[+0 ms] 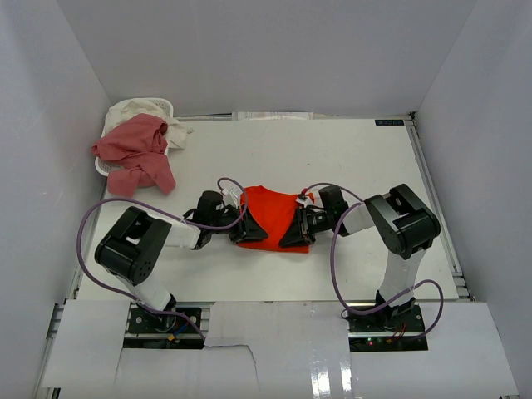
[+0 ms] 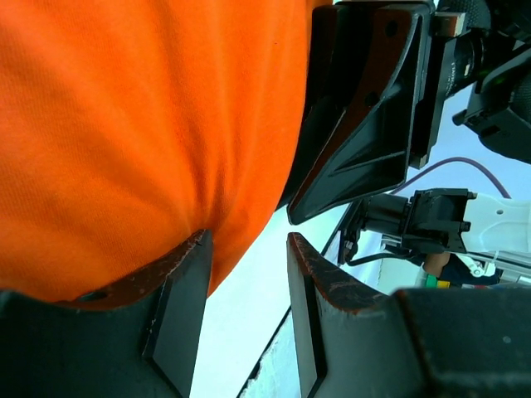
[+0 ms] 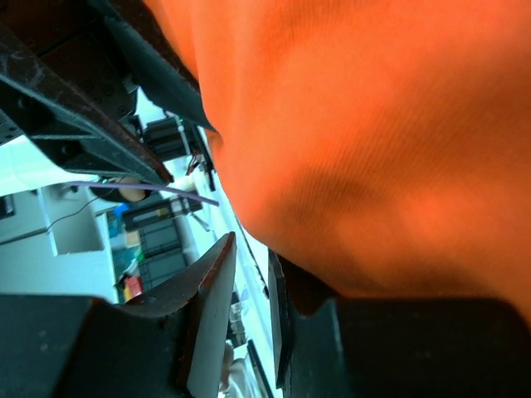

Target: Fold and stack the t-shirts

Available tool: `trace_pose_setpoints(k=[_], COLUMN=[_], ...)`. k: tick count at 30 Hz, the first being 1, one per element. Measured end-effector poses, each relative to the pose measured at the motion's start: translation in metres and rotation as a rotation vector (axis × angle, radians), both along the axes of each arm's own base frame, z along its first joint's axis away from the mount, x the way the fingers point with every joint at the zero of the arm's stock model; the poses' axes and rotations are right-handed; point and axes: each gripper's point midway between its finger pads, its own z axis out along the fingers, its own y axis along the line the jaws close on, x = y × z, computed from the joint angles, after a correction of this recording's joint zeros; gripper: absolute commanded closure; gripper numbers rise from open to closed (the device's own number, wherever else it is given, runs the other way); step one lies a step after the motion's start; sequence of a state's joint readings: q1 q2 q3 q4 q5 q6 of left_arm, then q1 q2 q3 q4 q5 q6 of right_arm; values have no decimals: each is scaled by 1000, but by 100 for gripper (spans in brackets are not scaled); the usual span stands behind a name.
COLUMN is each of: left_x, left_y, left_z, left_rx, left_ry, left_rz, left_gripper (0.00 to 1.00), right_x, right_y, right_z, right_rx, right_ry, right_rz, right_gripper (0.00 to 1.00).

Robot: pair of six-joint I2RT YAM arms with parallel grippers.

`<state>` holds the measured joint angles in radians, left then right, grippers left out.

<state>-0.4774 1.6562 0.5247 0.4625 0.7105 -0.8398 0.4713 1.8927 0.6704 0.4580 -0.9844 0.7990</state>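
The orange-red t-shirt (image 1: 270, 212) lies folded into a compact shape at the middle of the table. My left gripper (image 1: 247, 230) sits at its near-left edge and my right gripper (image 1: 295, 233) at its near-right edge, facing each other. In the left wrist view the left gripper (image 2: 249, 240) is open, bare table and the shirt's edge show in the gap, and orange fabric (image 2: 141, 133) lies against the outer side of one finger. In the right wrist view the right gripper (image 3: 251, 249) stands narrowly open with nothing between the jaws, and fabric (image 3: 373, 141) drapes over one finger. The dusty pink t-shirt (image 1: 137, 154) and the cream-white one (image 1: 145, 108) are at the far left.
A small white basket (image 1: 101, 167) stands at the far left corner of the white table (image 1: 357, 166), holding the cream-white shirt, with the pink one hanging over its rim onto the table. White walls enclose the table on three sides. Purple cables loop beside both arms.
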Motion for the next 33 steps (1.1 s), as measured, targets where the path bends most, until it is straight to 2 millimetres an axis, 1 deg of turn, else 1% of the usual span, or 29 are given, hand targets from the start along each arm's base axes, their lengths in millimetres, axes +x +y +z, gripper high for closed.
trace_pose_setpoints(k=[4,7,8,10,13,15,16,17,18,19,21,22,23,24,27,29,31,33], left_x=[7,14,16,21,38,57,70,81,91,100,111,113,112,111,102,96,93,91], left_y=[-3,-6,-6,-4,6,26,42,61,80,98,130,140,149,153,165,171,175,178], left_z=[8,20,25,39,75,110,128,143,158,168,180,181,177,175,156,147,143,141], left_rx=[3,1,-1,12,33,34,37,48,62,85,143,171,204,218,273,297,310,317], left_ry=[-1,-14,-21,-43,-114,-181,-218,-253,-278,-301,-322,-323,-307,-298,-230,-193,-174,-165], left_rz=[4,12,15,38,100,175,231,289,349,407,502,531,548,559,573,576,579,581], left_gripper=[47,47,44,42,40,40,40,40,41,41,42,42,42,42,42,42,42,42], right_x=[12,30,37,49,63,67,67,66,65,62,53,49,47,45,38,37,39,40], right_y=[-2,1,2,3,4,5,7,8,11,14,22,28,33,37,46,47,44,39], right_z=[8,24,32,49,76,88,92,93,92,90,85,81,77,72,53,38,21,9], right_rx=[-35,-60,-68,-94,-141,-178,-204,-228,-262,-296,-370,-405,-433,-463,-559,-625,-690,-747], right_ry=[-28,-100,-131,-205,-314,-371,-394,-412,-430,-438,-448,-456,-462,-468,-473,-463,-447,-433], right_rz=[-18,-15,-17,-19,-22,-20,-14,-4,7,19,56,74,87,100,131,140,138,130], right_gripper=[69,68,68,68,68,71,78,92,92,92,92,92,92,92,92,92,92,92])
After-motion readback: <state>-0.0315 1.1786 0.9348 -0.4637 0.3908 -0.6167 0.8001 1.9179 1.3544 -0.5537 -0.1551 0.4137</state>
